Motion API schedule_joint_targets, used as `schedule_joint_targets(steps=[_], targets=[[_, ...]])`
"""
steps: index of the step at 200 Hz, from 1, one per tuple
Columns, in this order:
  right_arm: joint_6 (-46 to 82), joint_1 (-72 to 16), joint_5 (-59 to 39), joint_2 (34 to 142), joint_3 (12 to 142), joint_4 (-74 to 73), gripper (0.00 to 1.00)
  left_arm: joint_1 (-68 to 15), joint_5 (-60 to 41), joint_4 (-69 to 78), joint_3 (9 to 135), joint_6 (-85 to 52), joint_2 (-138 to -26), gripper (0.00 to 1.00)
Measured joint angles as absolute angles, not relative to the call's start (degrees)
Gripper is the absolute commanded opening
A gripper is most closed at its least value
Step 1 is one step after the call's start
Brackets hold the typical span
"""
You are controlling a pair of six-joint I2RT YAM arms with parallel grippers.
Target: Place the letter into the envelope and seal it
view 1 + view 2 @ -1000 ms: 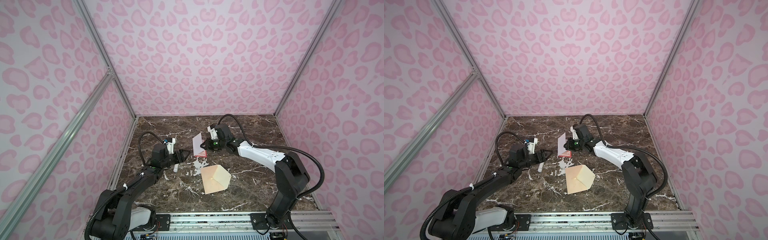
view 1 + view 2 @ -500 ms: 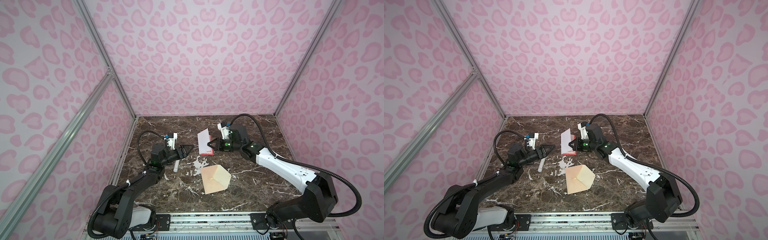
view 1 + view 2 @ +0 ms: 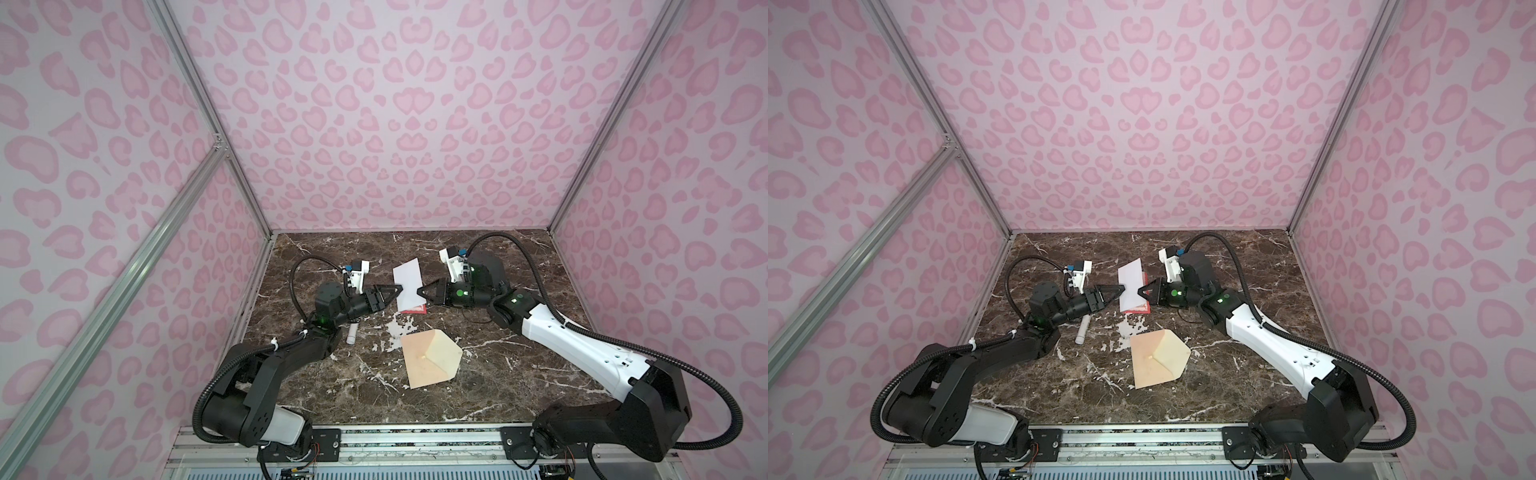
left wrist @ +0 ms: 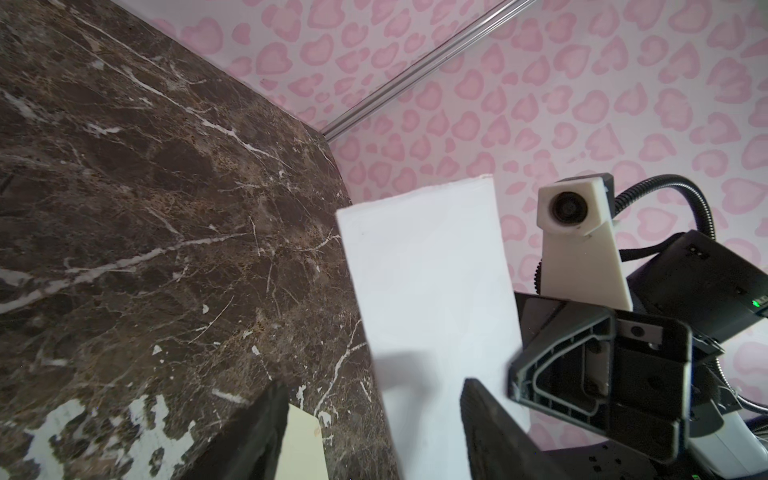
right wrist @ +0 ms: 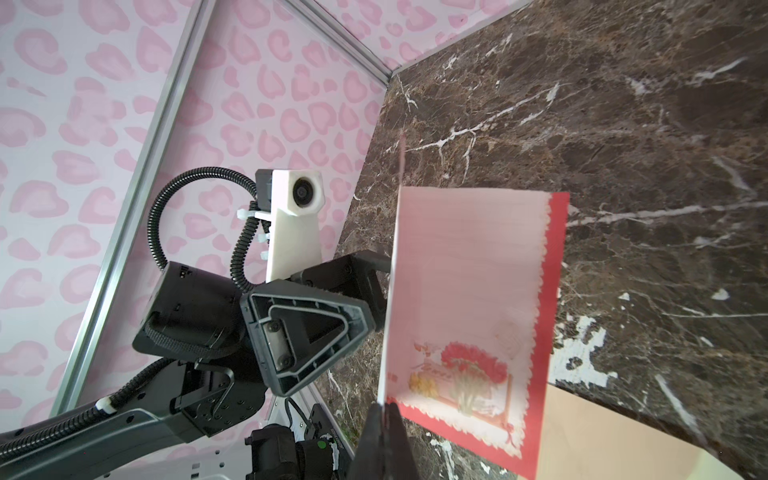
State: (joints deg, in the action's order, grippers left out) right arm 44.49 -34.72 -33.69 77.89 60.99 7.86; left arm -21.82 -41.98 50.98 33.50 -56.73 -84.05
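Envelope (image 3: 430, 363): peach-tan, lying flat on the table toward the front, with its flap opened out to the right. The letter is outside it, farther back.
White tube (image 3: 352, 333): lies on the table just beside the left arm.
Left gripper (image 3: 392, 296): jaws spread, one finger on either side of the letter's left edge. Whether they touch it cannot be told.
Letter (image 3: 407, 282): stands tilted between the two grippers. The plain white face shows in both top views, and the pink, red-bordered face with its small picture shows in the right wrist view (image 5: 469, 299).
Right gripper (image 3: 417, 291): jaws pressed together, pinching the letter's right edge.
Table (image 3: 498, 374): dark brown marble with white veins and white scuffed patches.
Room: walls (image 3: 395, 124) covered in pink hearts on three sides, with aluminium posts (image 3: 201, 95) at the corners.
Hidden: the envelope's inside does not show. The tube's far end is covered by the left arm. Whether the letter's lower red edge clears the table cannot be told.
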Motion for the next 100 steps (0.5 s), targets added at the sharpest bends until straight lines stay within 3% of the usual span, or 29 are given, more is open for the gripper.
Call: schedule_joint_targets(steps=[100], targets=[[46.35,-32.67,-36.38,77.67,57.56,5.23,0.0,-22.83,-43.72,64.1,34.72,-64.45,-90.89,0.49]])
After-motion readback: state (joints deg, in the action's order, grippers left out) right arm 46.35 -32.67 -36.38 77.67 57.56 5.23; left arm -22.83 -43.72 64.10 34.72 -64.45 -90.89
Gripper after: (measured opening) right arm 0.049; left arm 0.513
